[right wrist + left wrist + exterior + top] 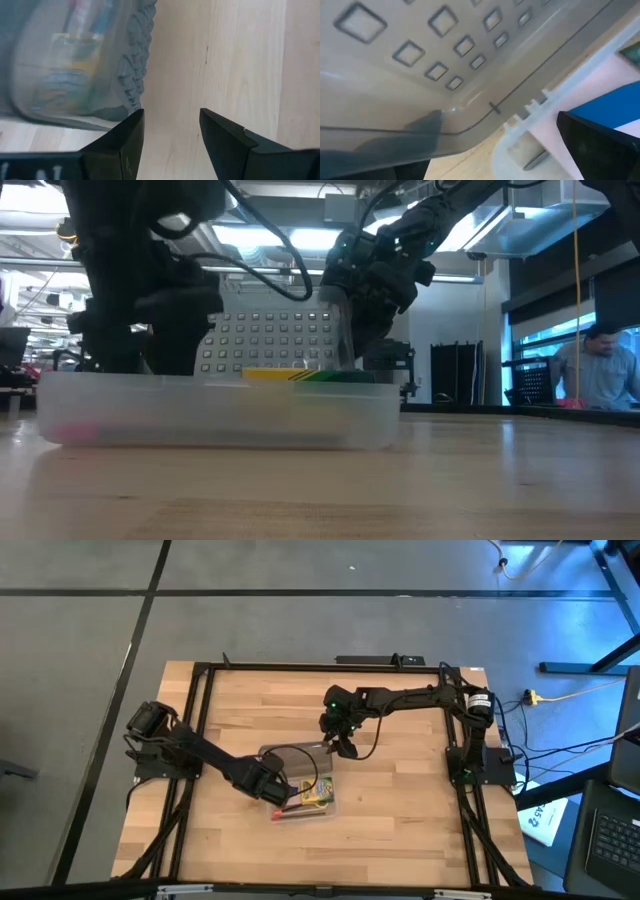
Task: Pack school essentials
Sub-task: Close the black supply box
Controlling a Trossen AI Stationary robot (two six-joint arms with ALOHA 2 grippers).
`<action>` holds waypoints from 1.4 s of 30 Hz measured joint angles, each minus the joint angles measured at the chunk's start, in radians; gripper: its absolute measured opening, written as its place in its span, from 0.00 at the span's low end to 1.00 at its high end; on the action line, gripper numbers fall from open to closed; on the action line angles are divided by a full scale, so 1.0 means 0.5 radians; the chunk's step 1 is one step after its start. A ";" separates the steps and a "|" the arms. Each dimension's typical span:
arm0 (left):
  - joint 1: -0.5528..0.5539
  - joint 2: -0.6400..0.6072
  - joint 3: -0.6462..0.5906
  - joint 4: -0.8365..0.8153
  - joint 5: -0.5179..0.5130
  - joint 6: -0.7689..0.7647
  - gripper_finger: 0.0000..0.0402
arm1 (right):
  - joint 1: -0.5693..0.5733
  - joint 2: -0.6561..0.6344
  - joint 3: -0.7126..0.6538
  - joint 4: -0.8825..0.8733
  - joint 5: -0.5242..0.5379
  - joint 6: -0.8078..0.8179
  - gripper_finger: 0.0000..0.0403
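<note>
The clear plastic case lies on the table, and its grey dotted lid stands up open from the far long side. Inside I see the green-and-yellow crayon box, and in the left wrist view a pink pad and something blue. My left gripper is open at the case's left end; one finger shows behind the lid, the other over the contents. My right gripper hangs open at the lid's right edge. My left gripper stands astride the lid near its hinge, pointing steeply down from the table's left; whether either finger touches the lid, I cannot tell. My right gripper points down beside the lid's right corner; one fingertip lies right at that edge, touching or not I cannot tell.
A black frame runs around the wooden table. Bare wood lies to the right of the case and along the near edge. Cables trail off the table's right side. A person sits far off in the room beyond.
</note>
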 joint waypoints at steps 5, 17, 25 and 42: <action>-0.052 -0.032 0.005 -0.017 -0.049 0.037 0.98 | 0.000 0.000 0.001 0.012 0.002 0.000 0.48; -0.200 -0.039 0.130 -0.045 -0.155 0.151 0.98 | -0.002 0.000 0.001 0.083 0.015 -0.006 0.48; -0.259 -0.040 0.171 -0.220 -0.208 0.147 0.98 | -0.003 0.000 0.001 0.085 -0.074 0.004 0.48; -0.323 -0.142 0.171 -0.256 -0.154 0.146 0.98 | 0.141 0.000 0.002 0.091 -0.141 0.005 0.48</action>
